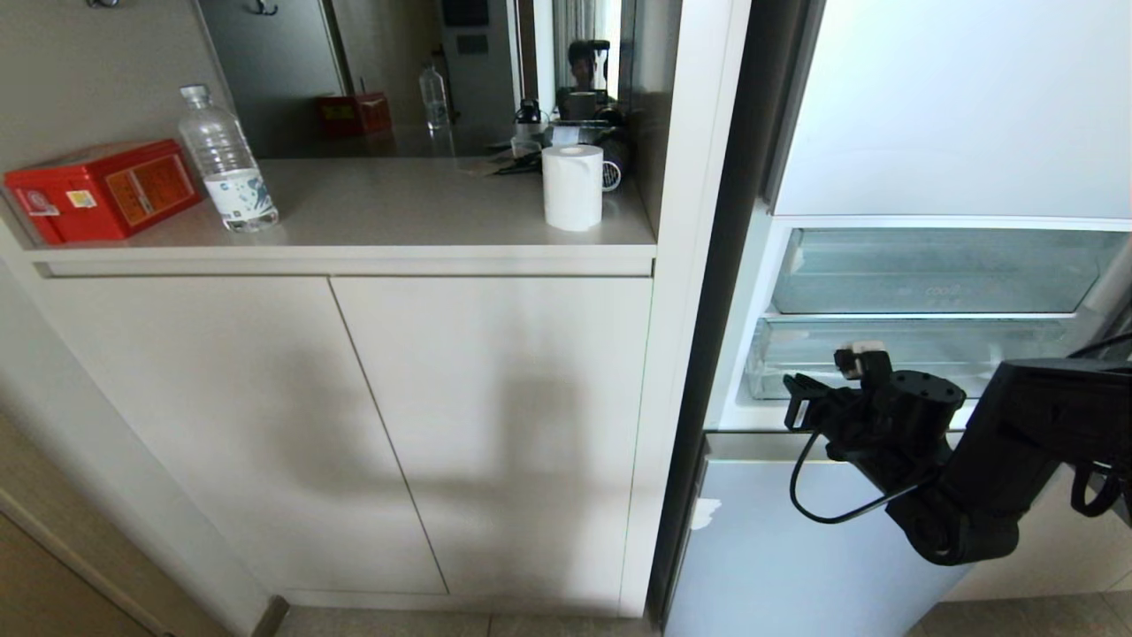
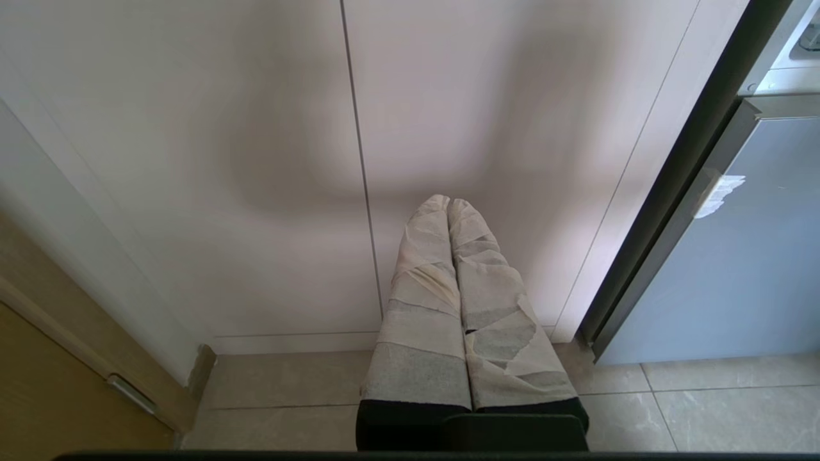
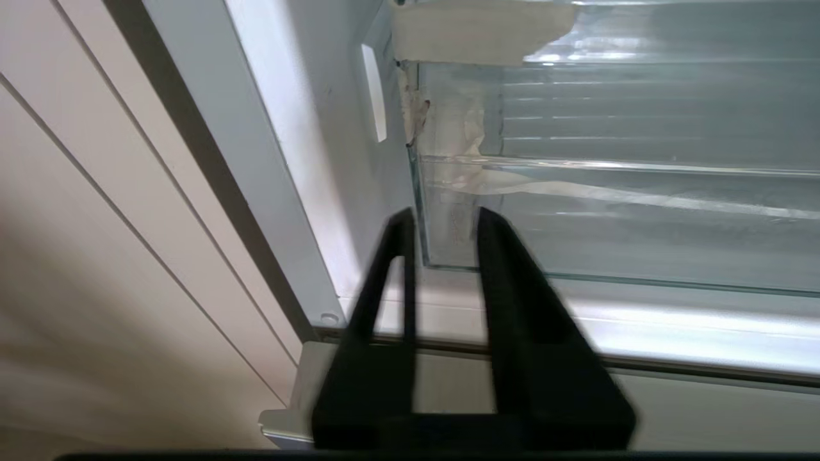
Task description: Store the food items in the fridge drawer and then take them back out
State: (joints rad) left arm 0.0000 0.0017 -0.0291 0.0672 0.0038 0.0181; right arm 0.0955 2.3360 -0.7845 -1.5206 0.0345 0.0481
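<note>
The fridge drawer [image 1: 929, 349] is the lower of two clear drawers in the open fridge at the right. It has a plain front [image 3: 640, 224] with white tape [image 3: 461, 137] at its left front corner. My right gripper [image 1: 800, 398] is level just in front of that corner. In the right wrist view the right gripper [image 3: 443, 214] is open, its black fingers standing either side of the corner edge with nothing held. My left gripper [image 2: 448, 203] is shut and empty, its tape-wrapped fingers pointing at the cabinet doors. The food items are out of view.
Above it sits a similar clear drawer [image 1: 937, 274] with faint lettering. The closed blue-grey lower fridge door [image 1: 778, 548] is below my right arm. On the counter [image 1: 398, 221] stand a red box [image 1: 102, 190], a water bottle [image 1: 225, 164] and a paper roll [image 1: 572, 186].
</note>
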